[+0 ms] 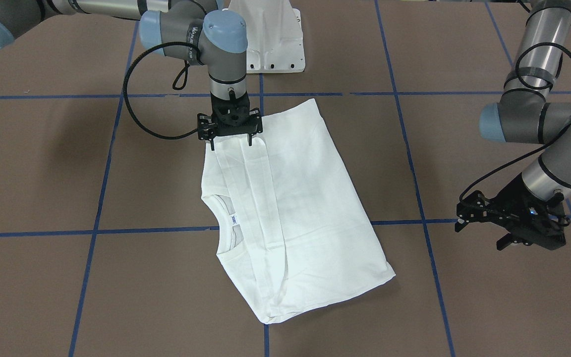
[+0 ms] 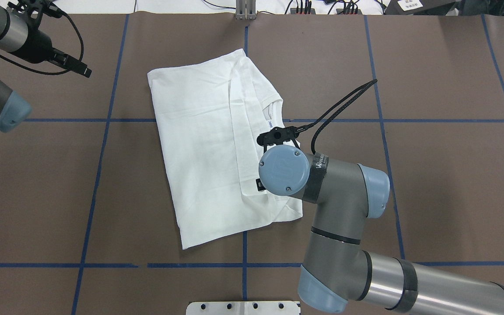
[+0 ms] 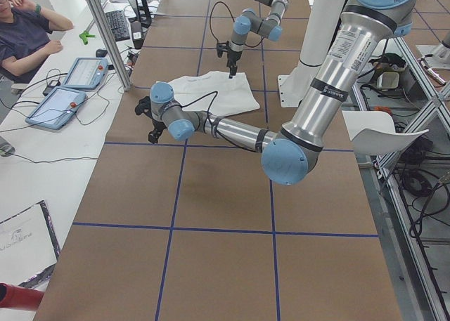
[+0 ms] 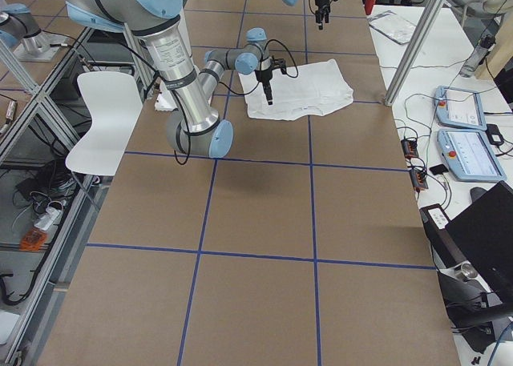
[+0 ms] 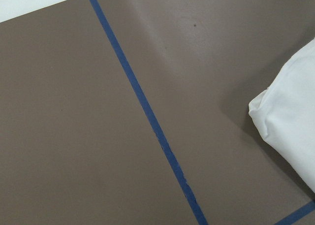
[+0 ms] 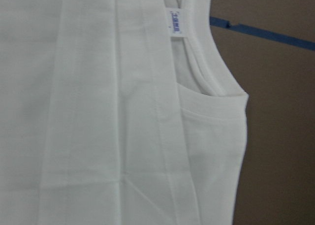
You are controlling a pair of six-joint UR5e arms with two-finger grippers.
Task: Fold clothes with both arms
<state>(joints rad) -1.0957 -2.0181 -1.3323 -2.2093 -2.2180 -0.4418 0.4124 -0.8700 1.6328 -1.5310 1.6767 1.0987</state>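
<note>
Shirt (image 1: 315,198) is lying flat in the middle of the table (image 1: 42,173), skewed across the blue tape lines (image 1: 97,198), with its sides already turned in so it makes a long white slab. The collar (image 1: 216,208) and its little blue label (image 1: 234,219) show on the robot's right side. This is thin, soft cotton and it weighs next to nothing. It will sag and slide the moment one corner comes up, and the stacked layers can peel apart, so I reckon it wants pinching at an edge through every layer. Two corners of the same end, lifted level, would be best. The right claw (image 1: 231,141) is pointing straight down at the end of the shirt nearest the robot's base. Its fingers are spread wide, either side of the end of the folded sleeve strip (image 1: 260,198). The tips hover just above the cloth, and from the front nothing is pinched between them. Its own camera shows fabric, collar and label. The left claw (image 1: 481,235) hangs off to the robot's left over bare table, well apart from the shirt and carrying nothing. Its fingers look parted from the front, but at that angle I can't tell for sure. Its camera catches just a rounded corner of the shirt.
</note>
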